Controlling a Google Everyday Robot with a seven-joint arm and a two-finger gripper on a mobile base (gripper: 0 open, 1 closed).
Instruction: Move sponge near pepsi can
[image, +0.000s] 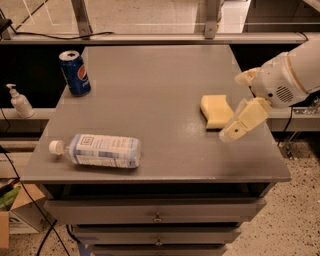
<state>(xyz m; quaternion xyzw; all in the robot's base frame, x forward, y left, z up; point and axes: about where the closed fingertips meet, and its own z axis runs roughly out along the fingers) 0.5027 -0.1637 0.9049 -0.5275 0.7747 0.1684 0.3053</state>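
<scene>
Drawers (157, 217): right in front of me, stacked under the front edge of the bench (165, 65), all closed.
Bottle (100, 150): a clear plastic one lying on its side near the front left corner. Its white cap points at the left edge, and its body runs roughly along the front edge, close to it.
Gripper (234, 106): comes in over the right edge from a cream arm. The jaws stand wide apart, with the near finger (245, 120) slanting down toward the front and crossing the sponge's near right corner. I cannot tell from here whether it touches.
Sponge (216, 111): lies flat on the right half of the bench, close to the right edge, with the gripper just beside it.
Open room: the whole middle of the bench top, from the sponge leftward and back, is bare grey surface.
Pepsi can (75, 73): upright by the left edge toward the far corner, well apart from the sponge.
Pump bottle (20, 101): stands off the bench, on a lower shelf at the left.
</scene>
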